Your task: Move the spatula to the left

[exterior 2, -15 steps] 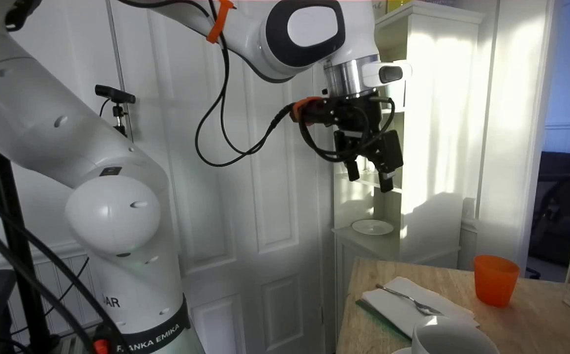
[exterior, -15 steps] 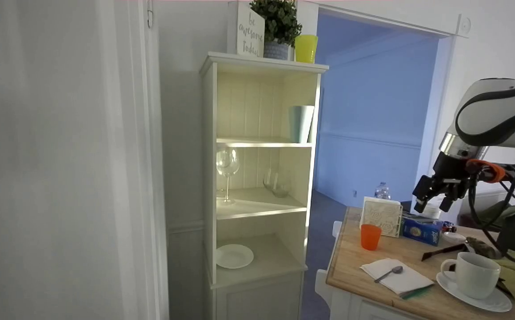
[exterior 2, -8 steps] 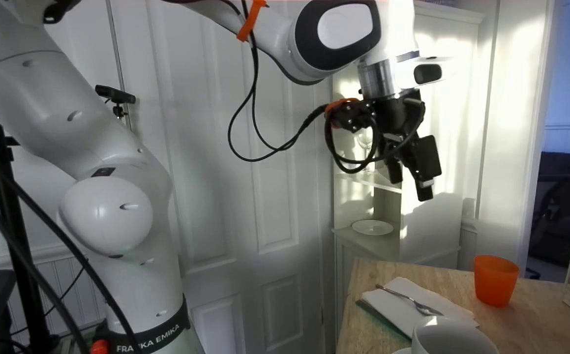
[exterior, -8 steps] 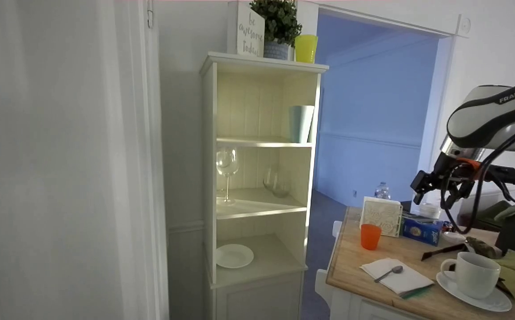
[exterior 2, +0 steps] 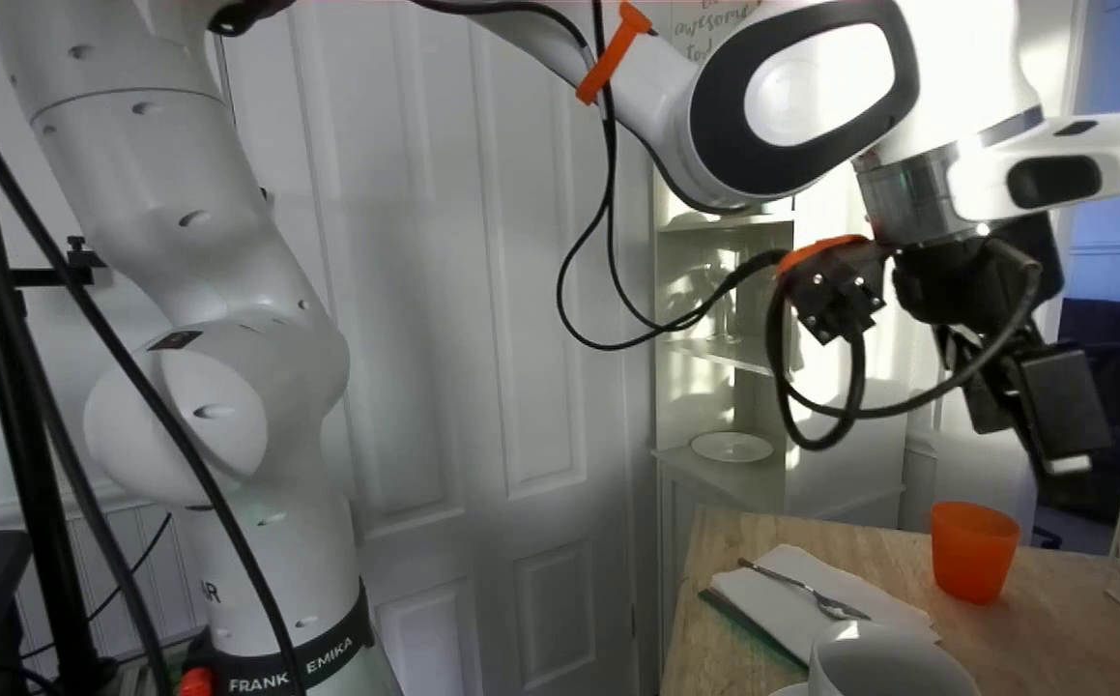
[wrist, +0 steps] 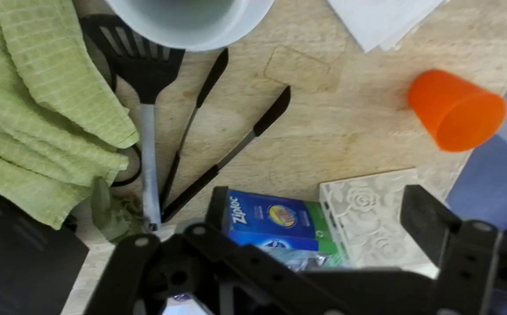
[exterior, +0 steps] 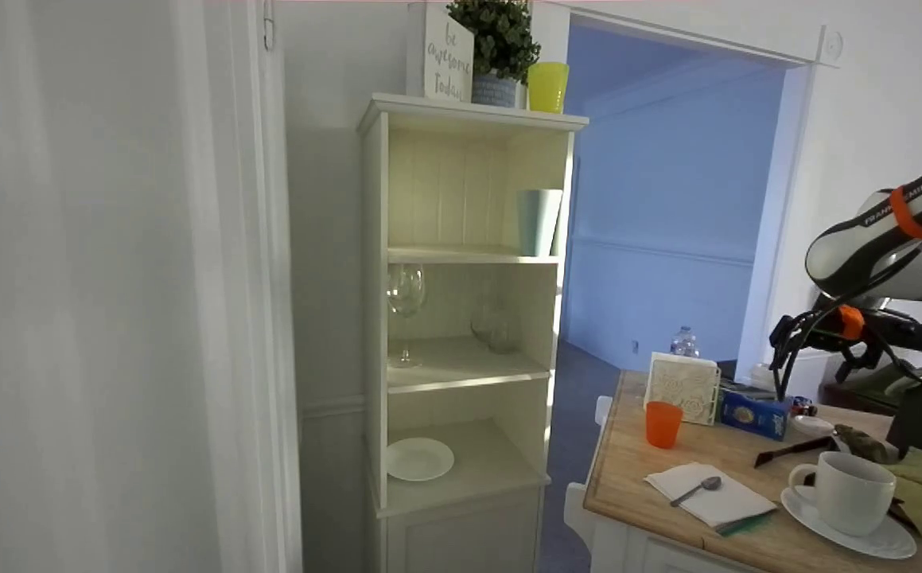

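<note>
Black spatula (wrist: 148, 127) now, part-masked by mug (wrist: 183, 22): mug could be tipped, tongs (wrist: 236, 148) beside spatula snagged, by rushed sweep; end effector (wrist: 319, 203) spread.

On table (wrist: 345, 140): spatula (wrist: 148, 127) lying between towel (wrist: 52, 109) and tongs (wrist: 236, 151).

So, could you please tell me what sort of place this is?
Probably a home kitchen or dining corner: a white cup stands on a saucer, a spatula lies on the wooden tabletop, and an open cabinet holds a wine glass.
</note>
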Robot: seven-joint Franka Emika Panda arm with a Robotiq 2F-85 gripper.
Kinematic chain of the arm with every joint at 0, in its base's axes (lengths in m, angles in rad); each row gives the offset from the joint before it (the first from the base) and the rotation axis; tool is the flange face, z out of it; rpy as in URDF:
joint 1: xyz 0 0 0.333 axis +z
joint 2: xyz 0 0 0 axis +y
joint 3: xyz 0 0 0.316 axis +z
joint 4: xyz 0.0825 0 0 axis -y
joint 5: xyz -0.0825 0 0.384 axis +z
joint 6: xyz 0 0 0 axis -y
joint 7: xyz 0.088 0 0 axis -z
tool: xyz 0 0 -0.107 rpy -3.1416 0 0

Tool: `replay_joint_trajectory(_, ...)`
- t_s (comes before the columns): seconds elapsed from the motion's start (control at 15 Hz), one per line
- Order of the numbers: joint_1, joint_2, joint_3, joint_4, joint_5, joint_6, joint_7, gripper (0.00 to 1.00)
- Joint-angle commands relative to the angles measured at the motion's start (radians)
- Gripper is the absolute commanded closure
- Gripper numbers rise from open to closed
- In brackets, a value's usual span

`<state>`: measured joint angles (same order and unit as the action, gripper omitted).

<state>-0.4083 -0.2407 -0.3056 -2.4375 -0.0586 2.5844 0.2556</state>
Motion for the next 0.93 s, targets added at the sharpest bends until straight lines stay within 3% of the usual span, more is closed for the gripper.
replay_joint_trajectory(0.0,-0.013,0.149,-0.046,0.081,0.058,0.097,0.007,0.0)
replay_joint_trajectory(0.33,-0.016,0.344,-0.102,0.18,0.177,0.164,-0.073,0.0)
replay_joint_trajectory(0.6,-0.066,0.451,-0.077,0.261,0.35,0.176,-0.217,0.0)
replay_joint_trajectory(0.67,-0.03,0.397,-0.1,0.202,0.265,0.168,-0.148,0.0)
replay_joint_trajectory(0.87,-0.051,0.444,-0.093,0.246,0.308,0.169,-0.182,0.0)
